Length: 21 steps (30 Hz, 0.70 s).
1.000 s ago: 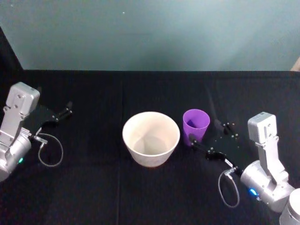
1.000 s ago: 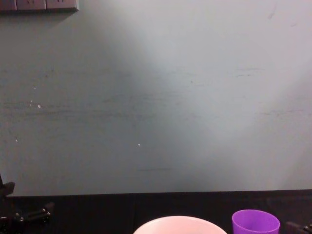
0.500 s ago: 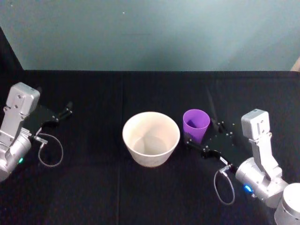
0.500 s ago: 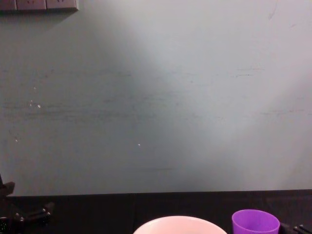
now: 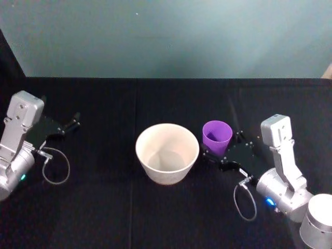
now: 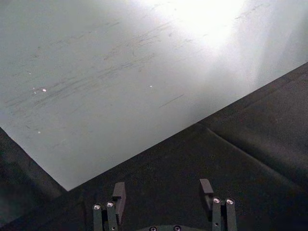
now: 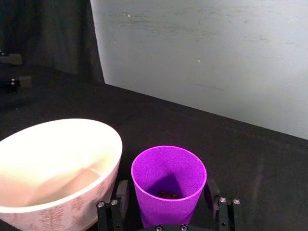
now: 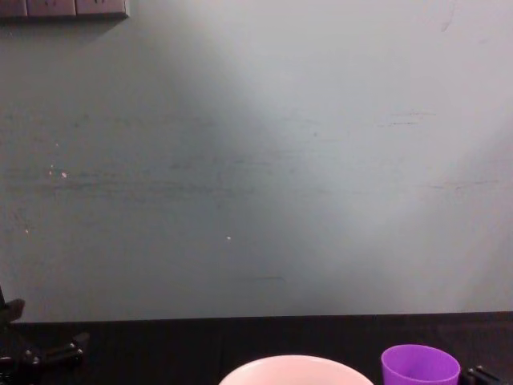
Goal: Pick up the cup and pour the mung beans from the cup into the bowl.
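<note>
Your right gripper [image 7: 166, 190] straddles the purple cup [image 7: 168, 175], its fingers spread to either side of the wall low down and, by the look of it, not pinching. The cup stands upright on the black surface [image 5: 104, 207], just beside the pale bowl [image 5: 167, 174], on the bowl's right. The left gripper [image 6: 162, 190] sits parked at the surface's left side, fingers spread on nothing.

The step in hand looks like the grasp. Close evenly on the cup, firmly enough that the smooth tapered wall cannot slide out, yet gently on what looks like light plastic. Keep it upright as you lift, clear the bowl's rim before you tilt, and tip towards the bowl's middle.

The gripper's body hides the cup's foot in the right wrist view, so contact at the pads cannot be confirmed. A few dark beans [image 7: 167, 195] show at the bottom; how many is hard to tell. The chest view cuts off cup and bowl at its lower edge.
</note>
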{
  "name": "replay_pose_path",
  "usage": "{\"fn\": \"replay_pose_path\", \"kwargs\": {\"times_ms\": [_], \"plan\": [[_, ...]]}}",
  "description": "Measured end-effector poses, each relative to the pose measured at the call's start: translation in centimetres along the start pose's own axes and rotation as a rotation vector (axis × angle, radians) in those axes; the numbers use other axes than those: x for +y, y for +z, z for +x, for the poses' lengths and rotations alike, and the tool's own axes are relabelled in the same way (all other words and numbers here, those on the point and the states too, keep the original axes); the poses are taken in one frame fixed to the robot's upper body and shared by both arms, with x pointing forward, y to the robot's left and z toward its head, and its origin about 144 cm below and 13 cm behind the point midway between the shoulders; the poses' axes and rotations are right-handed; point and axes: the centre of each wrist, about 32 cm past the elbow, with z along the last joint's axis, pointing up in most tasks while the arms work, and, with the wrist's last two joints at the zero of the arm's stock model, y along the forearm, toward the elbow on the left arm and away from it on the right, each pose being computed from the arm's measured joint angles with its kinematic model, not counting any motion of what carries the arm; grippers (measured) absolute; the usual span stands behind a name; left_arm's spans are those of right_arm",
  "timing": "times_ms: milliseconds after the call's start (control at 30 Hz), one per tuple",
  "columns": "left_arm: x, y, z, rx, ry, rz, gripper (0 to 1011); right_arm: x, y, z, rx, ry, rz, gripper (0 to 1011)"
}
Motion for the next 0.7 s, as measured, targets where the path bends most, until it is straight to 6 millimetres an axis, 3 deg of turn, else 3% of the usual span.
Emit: {"fn": "replay_pose_path", "kwargs": {"times_ms": [500,700], "plan": [[0.00,0.00,0.00,0.000,0.000,0.000,1000,0.79,-0.06,0.17,0.015,0.013,-0.002,997],[0.00,0.00,0.00,0.000,0.000,0.000,1000,0.93,-0.11,0.17,0.017,0.016,-0.004,887]]}}
